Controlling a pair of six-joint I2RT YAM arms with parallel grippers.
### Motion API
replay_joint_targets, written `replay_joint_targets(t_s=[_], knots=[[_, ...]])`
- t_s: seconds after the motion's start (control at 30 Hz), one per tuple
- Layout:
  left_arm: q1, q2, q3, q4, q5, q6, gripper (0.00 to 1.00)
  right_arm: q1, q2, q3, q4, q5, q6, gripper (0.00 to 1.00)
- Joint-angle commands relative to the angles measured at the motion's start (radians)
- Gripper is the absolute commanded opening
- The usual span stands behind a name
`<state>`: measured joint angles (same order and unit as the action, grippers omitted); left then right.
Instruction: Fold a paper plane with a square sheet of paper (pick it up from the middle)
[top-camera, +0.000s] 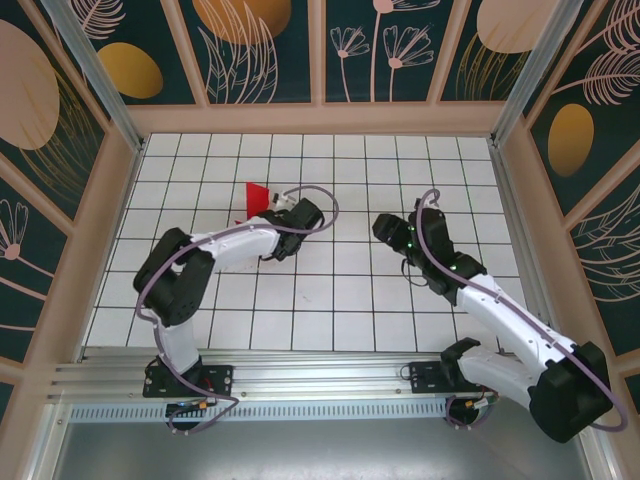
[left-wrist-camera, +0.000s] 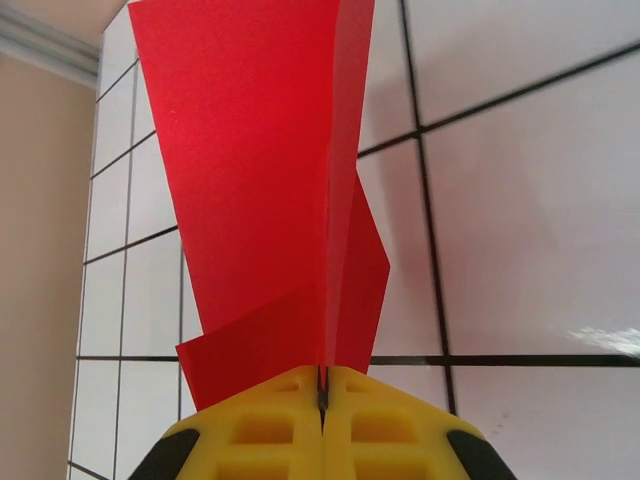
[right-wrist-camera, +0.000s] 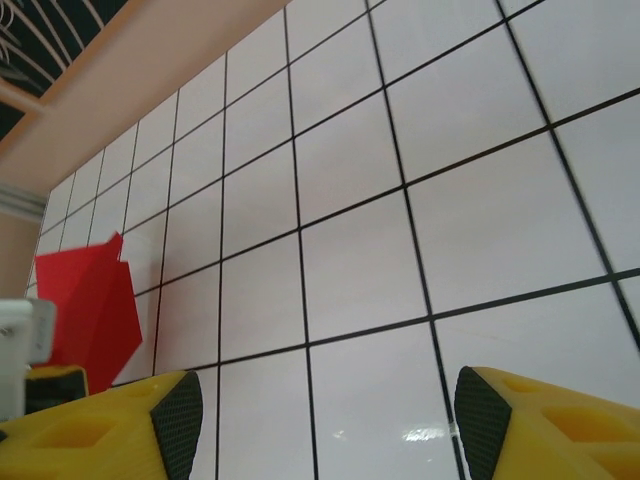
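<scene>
The square sheet of paper (left-wrist-camera: 260, 180) is bright red and folded into a paper plane shape, with a centre ridge and flaps spreading to both sides. My left gripper (left-wrist-camera: 322, 385) is shut on its lower ridge, the yellow fingers pressed together with the paper edge between them. From above, the red paper (top-camera: 257, 195) sticks out beyond the left gripper (top-camera: 278, 207) at the left middle of the table, held off the tiles. My right gripper (top-camera: 385, 228) hovers to its right, apart from it. That right gripper (right-wrist-camera: 325, 420) is open and holds nothing; the red paper (right-wrist-camera: 90, 310) lies far to its left.
The table is a white grid of tiles (top-camera: 330, 290) with black lines, walled by dark, leaf-patterned panels in beige frames (top-camera: 320, 120) at the back and both sides. An aluminium rail (top-camera: 320, 375) with both arm bases runs along the near edge.
</scene>
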<state>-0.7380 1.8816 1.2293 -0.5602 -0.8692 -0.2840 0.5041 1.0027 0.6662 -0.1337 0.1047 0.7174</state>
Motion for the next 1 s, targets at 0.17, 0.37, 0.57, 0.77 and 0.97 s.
replay_joint_targets(t_s=[0.17, 0.37, 0.57, 0.77, 0.97], knots=[[-0.056, 0.103, 0.081, 0.017, 0.096, -0.038, 0.13, -0.054, -0.014, 0.003, -0.048, -0.017, -0.018, 0.70], [-0.067, 0.125, 0.099, 0.039, 0.211, -0.093, 0.32, -0.071, -0.008, 0.007, -0.044, -0.049, -0.019, 0.70], [-0.074, -0.001, 0.073, 0.118, 0.418, -0.155, 0.50, -0.076, 0.048, 0.057, -0.055, -0.065, -0.037, 0.70], [-0.043, -0.234, -0.093, 0.307, 0.617, -0.232, 0.62, -0.054, 0.202, 0.126, -0.014, -0.122, -0.071, 0.65], [0.137, -0.394, -0.294, 0.428, 0.787, -0.317, 0.74, 0.094, 0.443, 0.272, 0.020, -0.099, -0.068, 0.64]])
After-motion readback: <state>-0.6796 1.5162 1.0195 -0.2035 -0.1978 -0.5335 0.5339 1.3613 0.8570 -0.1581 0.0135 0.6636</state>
